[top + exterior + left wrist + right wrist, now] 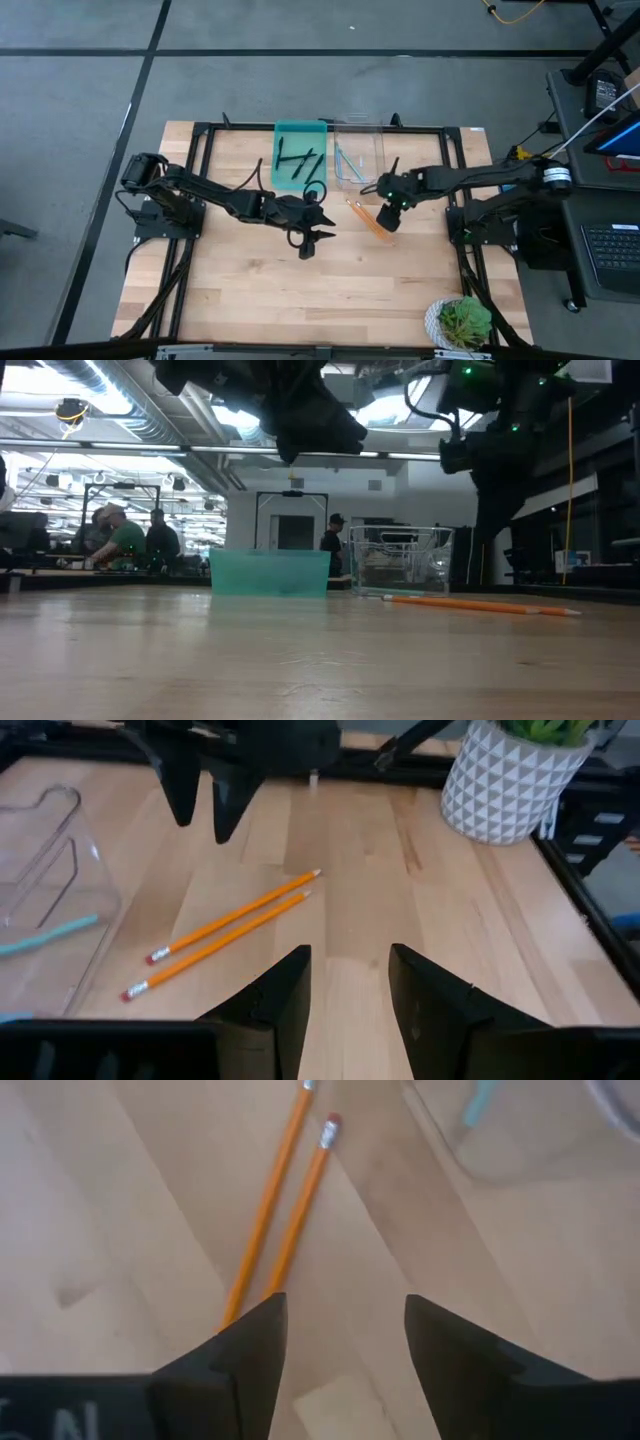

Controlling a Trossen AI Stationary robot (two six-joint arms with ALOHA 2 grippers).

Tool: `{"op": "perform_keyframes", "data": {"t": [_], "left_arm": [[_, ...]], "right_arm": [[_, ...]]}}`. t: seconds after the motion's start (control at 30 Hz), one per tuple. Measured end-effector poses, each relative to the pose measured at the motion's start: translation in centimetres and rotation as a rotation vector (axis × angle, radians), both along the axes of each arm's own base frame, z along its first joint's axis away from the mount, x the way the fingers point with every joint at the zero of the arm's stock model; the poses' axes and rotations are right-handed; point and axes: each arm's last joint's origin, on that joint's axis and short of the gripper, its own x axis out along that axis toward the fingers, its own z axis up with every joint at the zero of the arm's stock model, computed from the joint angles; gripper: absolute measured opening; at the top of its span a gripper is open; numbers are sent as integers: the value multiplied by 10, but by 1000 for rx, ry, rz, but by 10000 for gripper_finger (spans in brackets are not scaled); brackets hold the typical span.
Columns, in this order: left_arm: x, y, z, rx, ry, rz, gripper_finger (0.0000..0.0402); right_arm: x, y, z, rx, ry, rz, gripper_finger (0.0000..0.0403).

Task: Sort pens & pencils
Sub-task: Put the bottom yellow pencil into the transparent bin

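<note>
1. High view: two orange pencils (368, 219) flat on the tabletop, near the clear bin (358, 152) — right gripper (390, 224) above, fingers spread, empty.
2. Lower squarely over one pencil — avoid pinching both.
3. Left gripper (312, 240) waiting mid-table, fingers apart, empty.

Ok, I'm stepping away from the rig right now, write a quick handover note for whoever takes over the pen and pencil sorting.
Left gripper: open, empty, raised over mid-table.
Right gripper: open, empty, hovering right over the two orange pencils.
Black pens: lying in the teal bin, at the far side of the table.
Light-blue pencils: lying in the clear bin beside it.
Orange pencils: side by side on the wood, just in front of the clear bin.
Done: pens and blue pencils sorted.
Left: both orange pencils, likely into the clear bin.
</note>
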Motion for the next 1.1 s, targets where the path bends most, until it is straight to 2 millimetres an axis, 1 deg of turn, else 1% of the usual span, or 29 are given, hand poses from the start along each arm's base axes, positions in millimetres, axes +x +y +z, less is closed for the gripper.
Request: {"op": "perform_keyframes", "data": {"t": [0.13, 0.2, 0.33, 0.43, 0.57, 0.77, 0.83, 1.1], "left_arm": [[-1, 0, -2, -3, 20, 4, 130], [-1, 0, -2, -4, 21, 3, 130], [-1, 0, -2, -5, 22, 2, 130], [-1, 0, -2, -4, 22, 2, 130], [-1, 0, -2, -4, 22, 2, 130], [-1, 0, -2, -5, 22, 2, 130], [-1, 0, -2, -5, 22, 2, 130], [-1, 0, -2, -4, 21, 2, 130]], "right_arm": [[12, 11, -10, -40, -9, 16, 204], [14, 18, -14, -68, 8, 11, 204], [13, 33, -24, -132, 8, -16, 204], [9, 40, -38, -83, -23, -17, 204], [4, 40, -52, -60, -52, -24, 204], [4, 40, -54, -70, -66, -12, 204], [5, 39, -54, -97, -70, -19, 204], [10, 40, -69, -102, -29, -13, 204]]}}
